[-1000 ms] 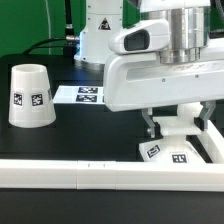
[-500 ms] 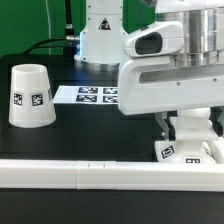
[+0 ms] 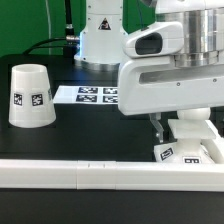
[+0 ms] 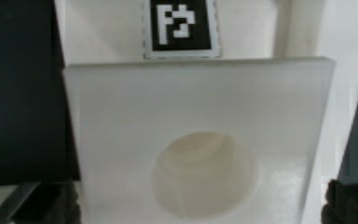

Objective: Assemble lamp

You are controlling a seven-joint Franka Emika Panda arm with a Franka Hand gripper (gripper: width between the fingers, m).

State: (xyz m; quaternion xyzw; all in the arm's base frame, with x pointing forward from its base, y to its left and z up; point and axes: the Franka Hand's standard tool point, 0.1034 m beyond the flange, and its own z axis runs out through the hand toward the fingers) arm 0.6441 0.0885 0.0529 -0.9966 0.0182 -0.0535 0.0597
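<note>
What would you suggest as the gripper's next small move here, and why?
Probably free the base and lift straight up. The gripper straddles the base, which stands upright by the white rail with the round bulb on top; the shade stands apart, so another part is due.

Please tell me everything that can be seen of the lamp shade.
The shade is a white tapered cup, plastic by its look. It stands upright on the black table, wide end down, narrow end up, at the exterior view's left. Two black-and-white square tags sit on its side. Only the table touches it; the gripper, open around the base, is well apart at that view's right.
</note>
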